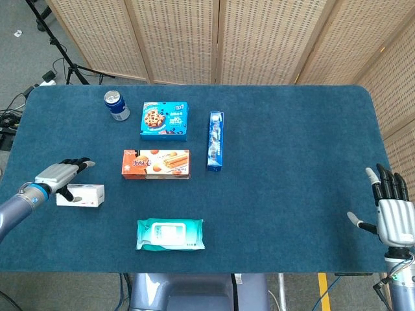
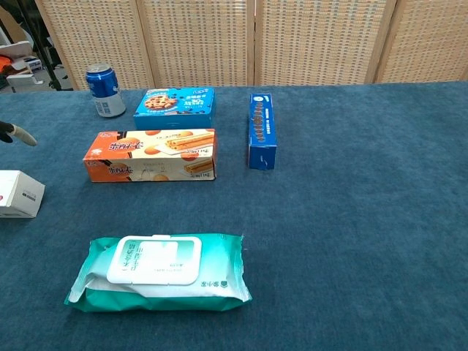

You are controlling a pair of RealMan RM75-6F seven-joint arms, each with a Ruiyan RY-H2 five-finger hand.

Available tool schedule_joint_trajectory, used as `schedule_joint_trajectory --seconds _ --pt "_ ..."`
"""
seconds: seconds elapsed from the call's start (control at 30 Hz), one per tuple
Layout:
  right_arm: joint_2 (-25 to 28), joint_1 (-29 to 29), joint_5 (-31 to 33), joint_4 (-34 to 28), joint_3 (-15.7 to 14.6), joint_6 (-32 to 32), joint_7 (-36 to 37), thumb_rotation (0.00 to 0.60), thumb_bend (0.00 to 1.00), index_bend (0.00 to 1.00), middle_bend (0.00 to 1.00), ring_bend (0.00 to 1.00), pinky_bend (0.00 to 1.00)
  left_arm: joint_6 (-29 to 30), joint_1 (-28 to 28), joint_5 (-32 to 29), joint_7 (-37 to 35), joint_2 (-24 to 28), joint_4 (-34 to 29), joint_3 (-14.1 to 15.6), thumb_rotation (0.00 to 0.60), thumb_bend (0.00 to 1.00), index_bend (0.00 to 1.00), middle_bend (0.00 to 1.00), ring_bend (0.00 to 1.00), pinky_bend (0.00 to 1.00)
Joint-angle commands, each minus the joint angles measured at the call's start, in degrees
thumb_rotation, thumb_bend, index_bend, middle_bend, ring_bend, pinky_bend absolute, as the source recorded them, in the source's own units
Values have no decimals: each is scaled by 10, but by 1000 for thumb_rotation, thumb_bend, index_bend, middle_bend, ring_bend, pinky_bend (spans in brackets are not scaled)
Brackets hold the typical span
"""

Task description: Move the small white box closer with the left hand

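My left hand (image 1: 59, 175) hovers just above the small white box (image 1: 80, 195), fingers spread and holding nothing; the box lies flat near the table's (image 1: 292, 149) left front edge, apparently set down within reach, task not yet complete

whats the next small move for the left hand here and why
Probably close the left hand on the small white box again and lift it. The box lies flat on the table near the front left, beside the wipes pack, and the fingers look spread over its far edge rather than gripping it, so it seems released.
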Motion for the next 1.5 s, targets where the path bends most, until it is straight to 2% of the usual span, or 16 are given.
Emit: schedule_joint_trajectory --seconds 0.03,0.27,0.4,0.63,0.73,0.8,0.87,0.93,1.07,1.3,1.43,1.5 --pt "0 0 -1 0 0 0 0 600 0 0 0 0 0 21 13 10 -2 12 -9 1 600 217 0 0 0 0" --pt "1 0 -4 -1 -2 0 1 600 0 0 0 0 0 67 33 23 -8 12 -1 0 600 217 0 0 0 0" --pt "2 0 -4 -2 -1 1 4 600 0 0 0 0 0 68 36 29 -6 9 0 6 600 216 0 0 0 0" --pt "4 0 -3 -1 -1 -1 9 600 0 0 0 0 0 61 43 -1 18 -35 31 4 600 207 0 0 0 2" --pt "4 0 -3 -1 0 -1 10 600 0 0 0 0 0 65 45 -12 32 -54 44 0 600 204 3 9 0 57" --pt "4 0 -2 -1 0 -1 10 600 0 0 0 0 0 72 46 -17 40 -63 48 -4 600 207 69 88 36 140" --pt "4 0 -2 0 0 -1 10 600 0 0 0 0 0 76 47 -20 51 -70 50 -5 600 218 255 240 145 240" --pt "3 0 -2 0 0 -1 10 600 0 0 0 0 0 77 48 -29 59 -75 50 -8 600 238 384 327 217 289" --pt "4 0 0 0 1 -1 13 600 0 0 0 0 0 93 54 -59 92 -82 51 -17 600 312 522 425 303 352" --pt "5 0 -1 1 0 -3 15 600 0 0 0 0 0 111 65 -74 102 -62 26 -24 600 327 563 452 330 374" --pt "4 1 -1 2 0 -5 14 600 0 0 0 0 0 90 61 -47 70 -24 -8 -17 600 342 577 466 342 380" --pt "3 1 -1 1 -1 -5 12 600 0 0 0 0 0 59 52 -13 46 11 -42 -2 600 358 589 472 349 380"
